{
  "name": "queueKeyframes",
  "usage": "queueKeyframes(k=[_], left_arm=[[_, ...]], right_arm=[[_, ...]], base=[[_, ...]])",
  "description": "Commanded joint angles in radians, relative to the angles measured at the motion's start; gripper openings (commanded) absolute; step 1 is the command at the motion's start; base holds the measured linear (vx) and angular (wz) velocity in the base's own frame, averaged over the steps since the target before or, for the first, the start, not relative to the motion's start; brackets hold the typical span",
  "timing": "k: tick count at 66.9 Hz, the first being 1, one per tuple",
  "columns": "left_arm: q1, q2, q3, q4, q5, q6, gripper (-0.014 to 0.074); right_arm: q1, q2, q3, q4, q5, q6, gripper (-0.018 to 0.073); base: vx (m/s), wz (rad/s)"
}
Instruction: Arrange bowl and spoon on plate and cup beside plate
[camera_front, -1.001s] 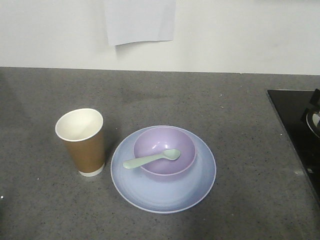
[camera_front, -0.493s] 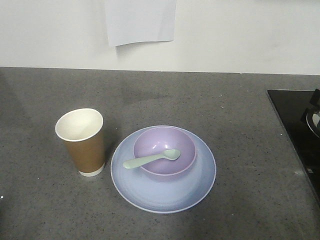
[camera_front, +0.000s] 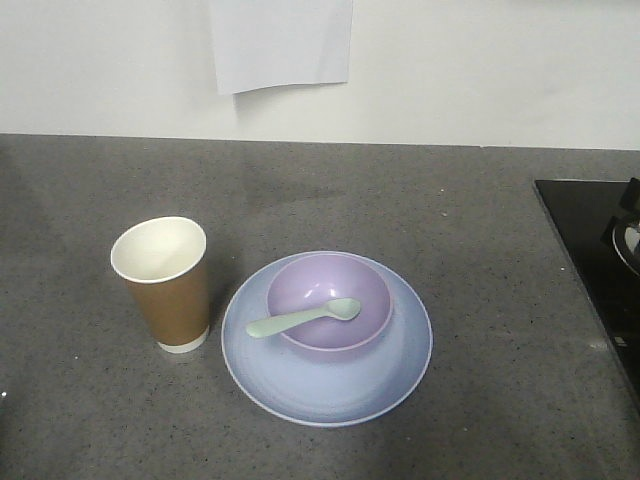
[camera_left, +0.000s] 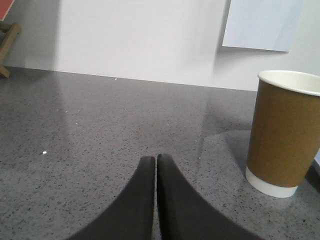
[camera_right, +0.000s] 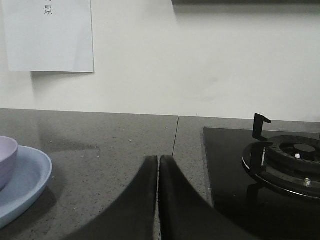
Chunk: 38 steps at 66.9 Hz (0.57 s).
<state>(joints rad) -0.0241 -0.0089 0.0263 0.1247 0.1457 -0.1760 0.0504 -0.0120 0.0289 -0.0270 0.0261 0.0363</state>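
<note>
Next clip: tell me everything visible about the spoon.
The spoon is small, pale mint green, apparently one-piece plastic, with a short flat handle. It lies tilted in the bowl: its scoop end rests inside toward the right, and the handle crosses the bowl's left rim, its tip sticking out over the plate. Only the bowl seems to touch it. Neither gripper is near it, and neither wrist view shows it.

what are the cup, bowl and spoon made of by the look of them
The cup looks like paper: matte brown wall, white inside, rolled white rim and white base band. The bowl seems plastic, a smooth, evenly coloured pale lavender with a soft sheen. The spoon also looks plastic: one pale mint piece with rounded edges. None of this is certain from looks alone.
</note>
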Motion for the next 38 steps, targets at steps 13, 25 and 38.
queueKeyframes(k=[13,25,38], left_arm=[[0.0,-0.015,0.026,-0.005,-0.076,-0.009,-0.0007],[0.0,-0.015,0.026,-0.005,-0.076,-0.009,-0.0007],[0.0,-0.015,0.026,-0.005,-0.076,-0.009,-0.0007]], right_arm=[[-0.006,-0.009,0.007,-0.002,-0.079,-0.008,-0.0001],[-0.006,-0.009,0.007,-0.002,-0.079,-0.008,-0.0001],[-0.006,-0.009,0.007,-0.002,-0.079,-0.008,-0.0001]], base=[[0.0,0.0],[0.0,0.0],[0.0,0.0]])
